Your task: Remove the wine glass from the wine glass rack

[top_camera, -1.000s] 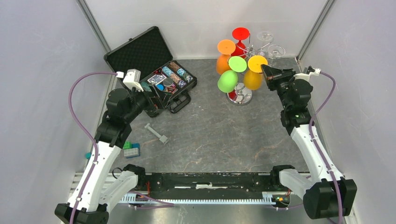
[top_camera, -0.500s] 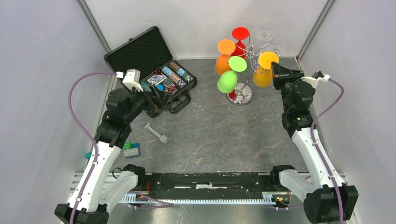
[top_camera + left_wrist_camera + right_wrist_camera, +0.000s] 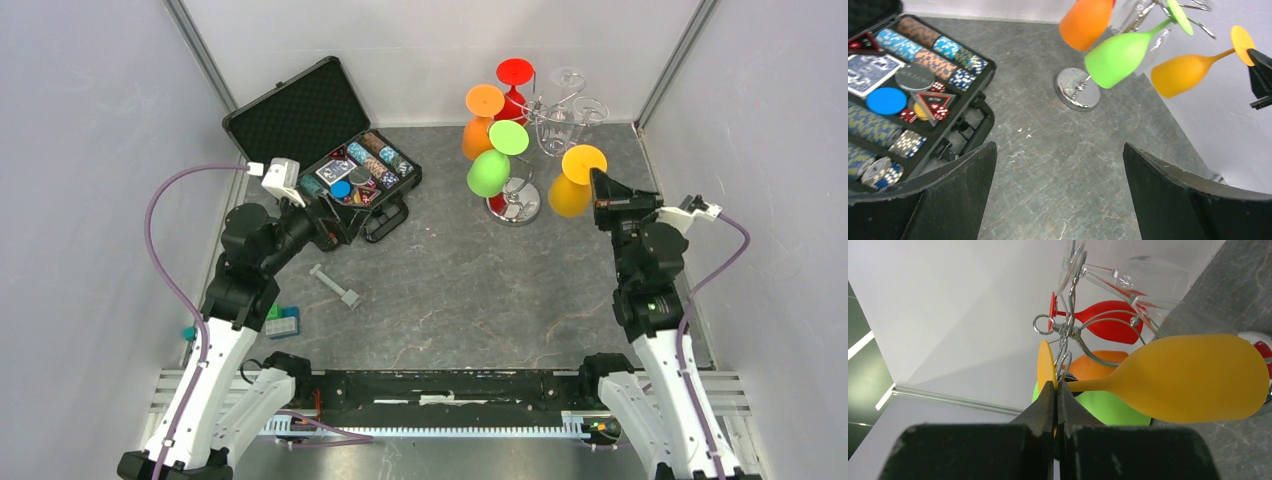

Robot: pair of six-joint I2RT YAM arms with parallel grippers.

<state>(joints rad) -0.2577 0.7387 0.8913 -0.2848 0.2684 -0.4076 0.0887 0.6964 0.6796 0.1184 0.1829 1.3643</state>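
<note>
The yellow wine glass [image 3: 570,196] hangs in the air to the right of the wine glass rack [image 3: 513,205], apart from its arms. My right gripper [image 3: 595,176] is shut on the glass's round foot, which sits pinched edge-on between the fingers [image 3: 1045,405]; stem and bowl [image 3: 1193,377] stick out sideways. The chrome rack [image 3: 1068,330] holds a green glass [image 3: 488,172], an orange one [image 3: 480,135], a red one [image 3: 515,80] and clear ones [image 3: 575,105]. My left gripper [image 3: 1058,150] stands open over the front edge of the poker chip case, far left of the rack base [image 3: 1077,89].
An open black case [image 3: 330,150] of poker chips and cards lies at the back left, partly under my left gripper. A grey T-shaped piece [image 3: 335,285] lies on the table's left half. Small blue and green blocks [image 3: 280,320] sit by the left arm. Walls close in on both sides.
My right gripper has drawn the yellow glass off the rack, rightward and toward the near side. The left arm has shifted slightly, its gripper still open.
</note>
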